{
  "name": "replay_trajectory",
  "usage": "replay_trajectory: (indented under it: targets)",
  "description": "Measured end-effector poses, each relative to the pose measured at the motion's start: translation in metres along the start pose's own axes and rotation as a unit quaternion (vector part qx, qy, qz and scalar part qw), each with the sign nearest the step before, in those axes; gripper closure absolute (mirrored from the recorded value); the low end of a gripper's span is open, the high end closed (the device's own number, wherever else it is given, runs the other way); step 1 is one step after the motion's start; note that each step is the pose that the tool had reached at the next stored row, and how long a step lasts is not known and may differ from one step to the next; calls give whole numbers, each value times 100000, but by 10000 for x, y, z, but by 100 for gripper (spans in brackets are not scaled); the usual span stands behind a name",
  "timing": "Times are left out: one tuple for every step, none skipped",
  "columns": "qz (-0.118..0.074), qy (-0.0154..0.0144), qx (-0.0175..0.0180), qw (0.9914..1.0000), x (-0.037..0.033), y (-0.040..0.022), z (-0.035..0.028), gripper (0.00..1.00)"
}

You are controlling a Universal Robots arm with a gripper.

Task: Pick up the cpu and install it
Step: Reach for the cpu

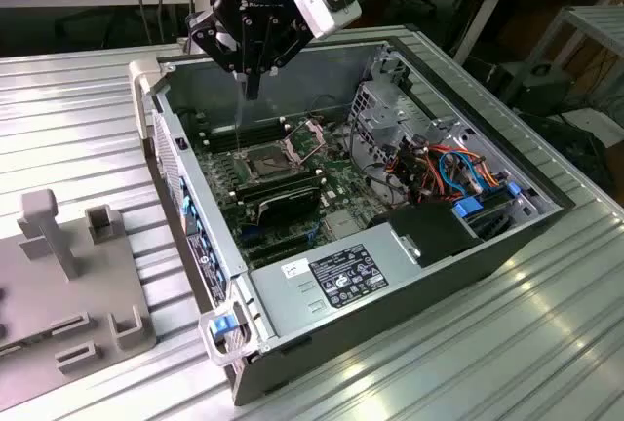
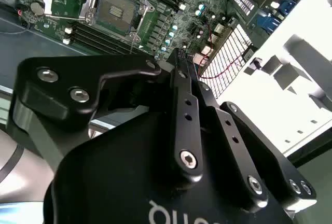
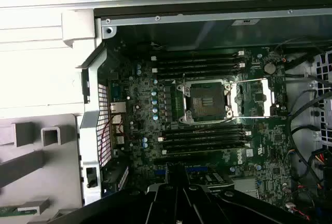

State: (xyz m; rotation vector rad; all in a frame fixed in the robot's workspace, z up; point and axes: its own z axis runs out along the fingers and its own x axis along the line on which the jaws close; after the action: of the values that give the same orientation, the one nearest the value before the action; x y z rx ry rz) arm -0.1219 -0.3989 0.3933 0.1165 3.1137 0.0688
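- My black jaws (image 1: 252,88) hang drawn narrow, pads nearly together. The small flat square silvery-topped cpu is not pinched between them.
- Below the jaws lies the square motherboard socket (image 1: 265,160), uncovered, with its hinged metal frame (image 1: 310,135) swung open just beside it.
- Both sit inside the open grey computer case (image 1: 185,197), which lies on the ribbed metal surface (image 1: 78,119).
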Motion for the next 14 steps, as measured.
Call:
replay_trajectory:
  targets:
    - [2,-1,-1,100000,0,0,0,89]
    - [1,-2,-1,100000,0,0,0,89]
    - [-1,0,-1,100000,2,0,0,89]
    - [2,0,-1,100000,2,0,0,89]
    - [0,-1,-2,100000,2,0,0,89]
    - [1,-4,-3,100000,4,0,0,89]
    - [11,-5,-2,100000,6,0,0,89]
    - [12,-2,-1,100000,9,0,0,89]
    - [4,-2,-4,100000,14,-1,0,89]
    - [3,-1,-1,100000,18,-1,0,89]
    - [3,-3,-3,100000,22,-2,0,89]
    - [3,1,-1,100000,27,-2,-1,89]
    - [2,0,0,100000,31,-2,-1,89]
    - [4,-1,-2,100000,35,-2,-1,89]
